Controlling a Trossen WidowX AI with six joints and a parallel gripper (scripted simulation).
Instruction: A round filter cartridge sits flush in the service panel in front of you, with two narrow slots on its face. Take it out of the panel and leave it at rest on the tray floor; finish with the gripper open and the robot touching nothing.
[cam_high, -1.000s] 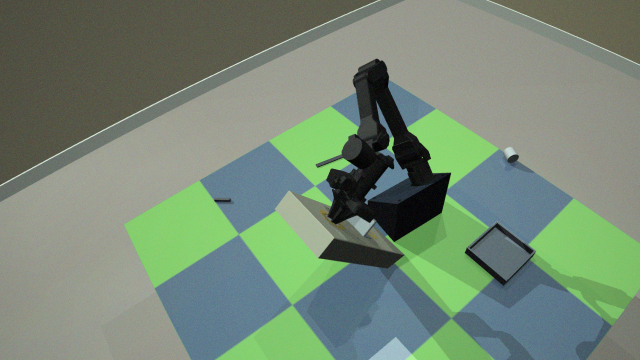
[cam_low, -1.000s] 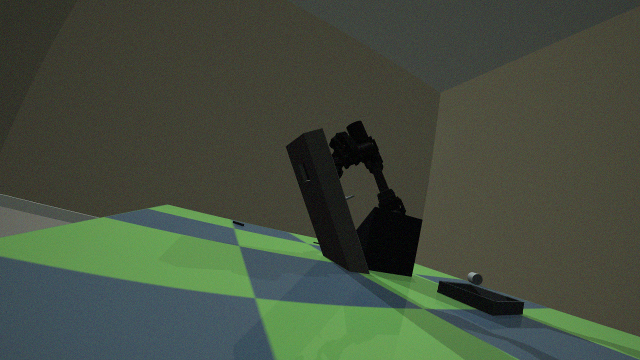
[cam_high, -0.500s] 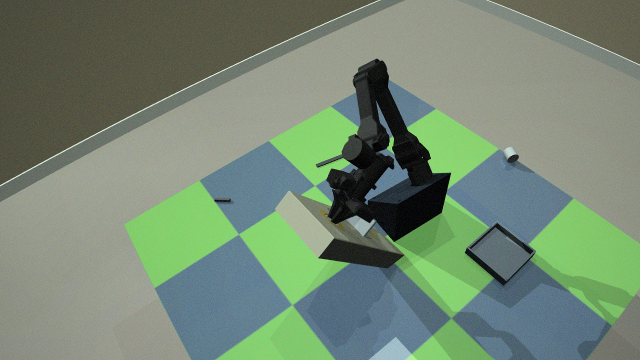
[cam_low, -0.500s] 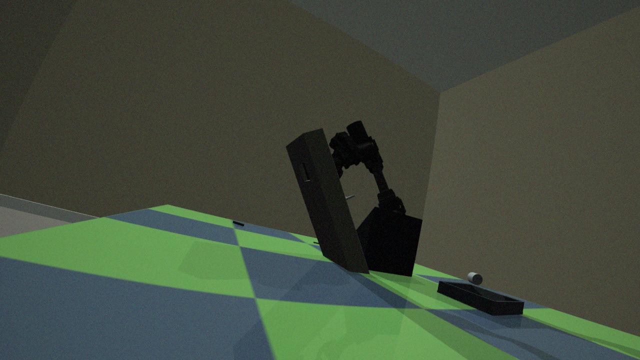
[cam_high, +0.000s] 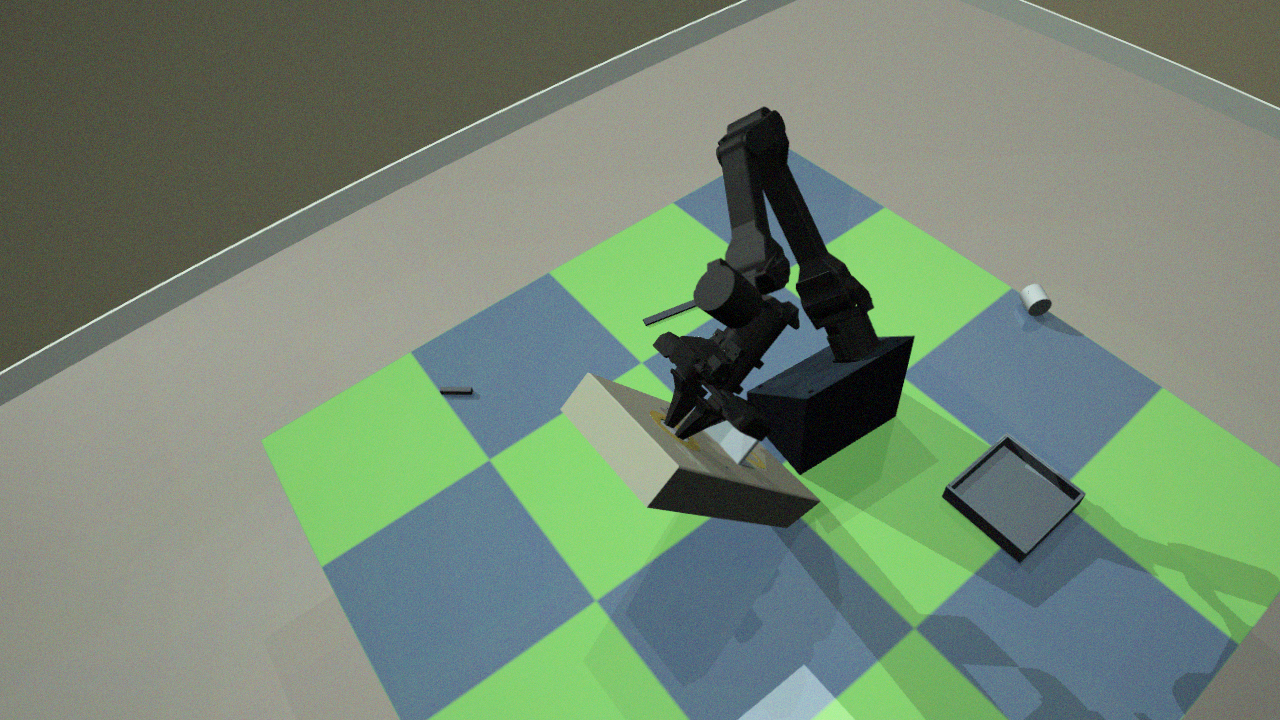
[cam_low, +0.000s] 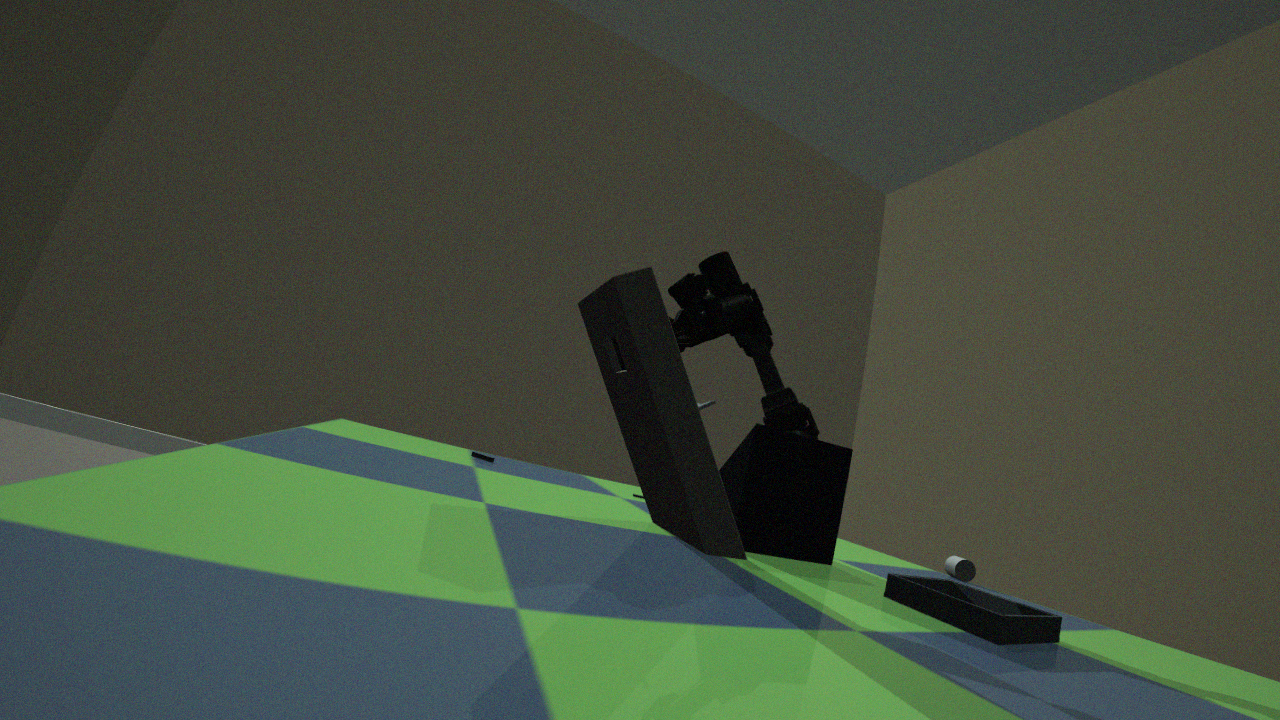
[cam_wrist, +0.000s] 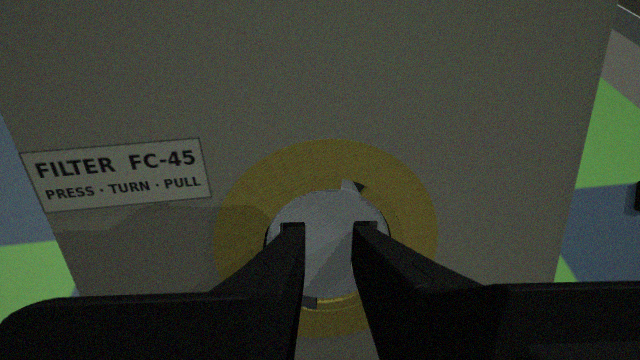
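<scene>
The round grey filter cartridge (cam_wrist: 327, 202) sits in the tilted service panel (cam_high: 617, 447) (cam_low: 662, 420) (cam_wrist: 350, 75), inside a yellow ring (cam_wrist: 240, 220). A small light tab at its upper edge lies beside a dark notch, partly covering it. My gripper (cam_high: 673, 429) (cam_wrist: 326, 231) is shut on the cartridge, with a fingertip at each side of its face and part of the face showing between them. The fingertips hide the slots. In the exterior view the panel hides the fingertips. The square tray (cam_high: 980, 530) (cam_low: 966, 616) is right of the panel; its floor is bare.
A pale plate (cam_high: 735, 442) (cam_low: 707, 404) sticks out from the panel below the gripper. The dark base block (cam_high: 845, 407) (cam_low: 787, 501) stands close behind. A white cylinder (cam_high: 1035, 300) (cam_low: 959, 568) lies beyond the tray. Dark bars (cam_high: 456, 390) (cam_high: 669, 313) lie left and behind.
</scene>
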